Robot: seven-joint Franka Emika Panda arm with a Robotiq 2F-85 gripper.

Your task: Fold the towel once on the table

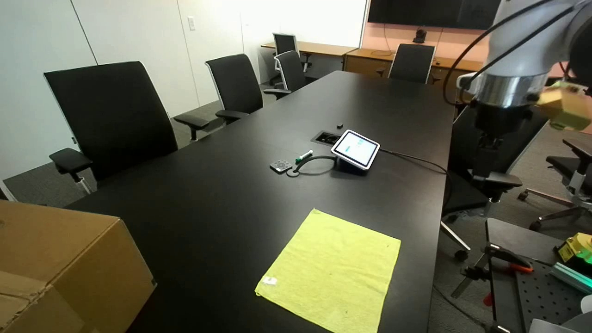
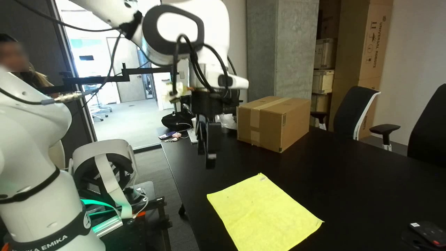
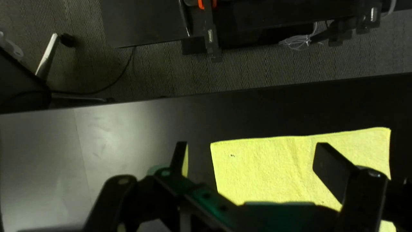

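Up in the air, pointing down, we see the Robotiq gripper (image 3: 253,162) with its jaws spread wide: from the wrist view its two black fingers (image 3: 334,171) stand well apart, one of them blocking part of our look at the yellow-green towel (image 1: 337,273). In an exterior view they blur against an office chair (image 1: 513,148), so we can't fairly judge their height from there. Above the gripper we have the white Panda arm (image 2: 217,24), black cables (image 2: 193,55) looped around its wrist.

Our towel lies spread flat, unfolded, on the black conference table (image 1: 217,240), near one long edge, with a small white tag (image 1: 269,280) at one corner. Farther along the same tabletop we find a white-framed tablet (image 1: 356,149) tilted on a dark base, and near it a green-capped marker (image 1: 304,156). A taped cardboard box (image 2: 273,122) stands on the table in both exterior views, apart from the towel, and black office chairs (image 1: 113,115) stand around the table. Beside the arm's base, in an exterior view, we spot a pale headset with straps (image 2: 105,170), and behind the arm a person (image 2: 14,57) with a blurred face.
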